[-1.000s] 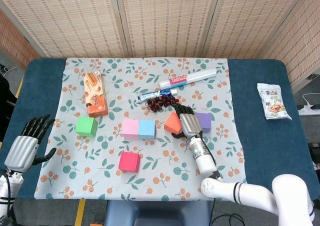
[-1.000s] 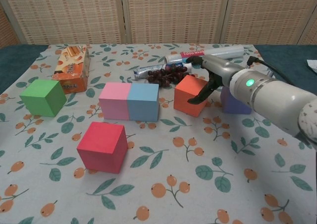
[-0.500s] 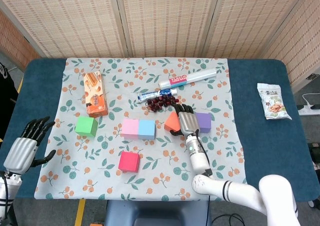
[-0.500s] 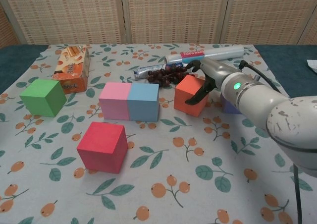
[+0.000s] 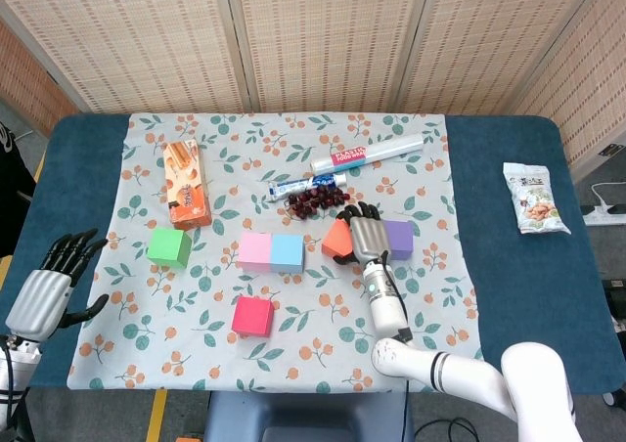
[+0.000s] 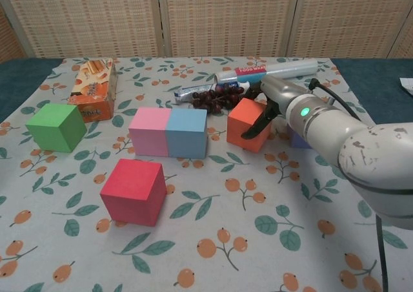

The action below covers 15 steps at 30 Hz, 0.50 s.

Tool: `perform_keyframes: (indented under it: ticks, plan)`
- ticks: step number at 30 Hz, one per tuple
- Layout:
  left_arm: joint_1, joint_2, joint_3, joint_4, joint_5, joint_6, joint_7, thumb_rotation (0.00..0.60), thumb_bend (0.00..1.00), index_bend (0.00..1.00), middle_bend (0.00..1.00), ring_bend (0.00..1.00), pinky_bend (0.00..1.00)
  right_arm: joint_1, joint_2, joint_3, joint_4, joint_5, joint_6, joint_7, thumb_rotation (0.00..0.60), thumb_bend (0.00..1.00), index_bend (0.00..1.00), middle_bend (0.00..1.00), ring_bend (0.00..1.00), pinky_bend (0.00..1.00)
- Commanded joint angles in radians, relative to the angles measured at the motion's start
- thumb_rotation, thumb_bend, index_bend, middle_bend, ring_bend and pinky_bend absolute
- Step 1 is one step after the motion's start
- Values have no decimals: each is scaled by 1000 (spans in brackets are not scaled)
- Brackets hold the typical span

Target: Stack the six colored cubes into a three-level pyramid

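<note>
From the head view, the right hand [image 5: 367,239] sits over the orange cube [image 5: 337,239], fingers curled around its right side and closing on it, with the purple cube [image 5: 399,238] just beside it on the right. The pink cube [image 5: 256,251] and blue cube [image 5: 287,253] touch side by side in the middle of the floral cloth [image 5: 430,295]. The green cube [image 5: 169,247] is off to the left and the red cube [image 5: 252,316] sits nearer the front edge. The left hand [image 5: 49,287] hangs at the table's left edge, fingers spread, holding nothing. There's also a biscuit box [image 5: 186,183], a foil roll [image 5: 367,152], some dark grapes [image 5: 315,200] and a snack bag [image 5: 534,198] over on the right.

Chest view: the right hand [image 6: 271,103] reaches around the orange cube [image 6: 248,124], which is still down on the cloth, apart from the blue cube [image 6: 186,132]. The red cube [image 6: 133,190] is closest to the camera.
</note>
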State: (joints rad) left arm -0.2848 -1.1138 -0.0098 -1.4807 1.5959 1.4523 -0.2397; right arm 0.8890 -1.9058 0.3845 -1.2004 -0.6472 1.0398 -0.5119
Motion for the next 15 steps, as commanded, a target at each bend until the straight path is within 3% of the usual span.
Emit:
perform_keyframes:
  ticks: [1, 4, 9, 15]
  plan:
    - [2, 0, -1, 5, 1, 1, -6, 600, 311, 112, 0, 0, 25, -2, 3, -1, -2, -7, -3, 2, 600, 78, 382, 192, 49, 0]
    - [6, 2, -3, 8, 3, 4, -9, 600, 312, 113, 0, 0, 25, -11, 31, -8, -30, -24, -20, 9, 600, 165, 415, 211, 63, 0]
    - [14, 7, -6, 5, -6, 5, 0, 600, 314, 113, 0, 0, 25, -31, 142, -29, -134, -61, -88, 25, 600, 198, 418, 214, 65, 0]
    - [24, 16, -12, -22, -19, 4, 18, 600, 313, 113, 0, 0, 24, -15, 330, -65, -249, -83, -299, 56, 600, 208, 368, 207, 28, 0]
